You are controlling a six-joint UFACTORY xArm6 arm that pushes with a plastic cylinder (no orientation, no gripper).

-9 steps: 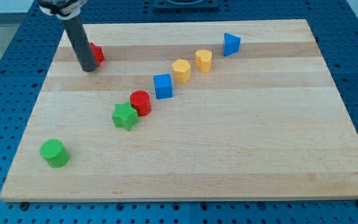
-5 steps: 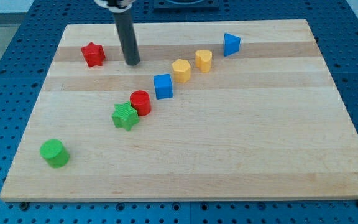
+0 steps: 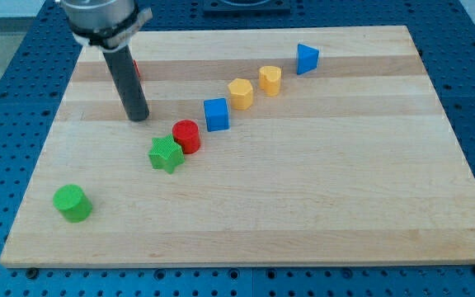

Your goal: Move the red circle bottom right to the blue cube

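The red circle (image 3: 186, 135) stands near the board's middle left, touching the green star (image 3: 166, 154) at its lower left. The blue cube (image 3: 216, 114) is just up and right of the red circle, with a small gap between them. My tip (image 3: 138, 116) rests on the board to the left of the red circle and slightly above it, apart from it, and up and left of the green star.
A red star (image 3: 134, 70) is mostly hidden behind the rod at the upper left. A yellow hexagon (image 3: 241, 92), a yellow heart-like block (image 3: 270, 79) and a blue triangle (image 3: 307, 58) run up and right from the blue cube. A green circle (image 3: 72, 203) sits at the lower left.
My tip went right from beside the red star, then came back left and down the view to a spot left of the red circle. No block has moved.
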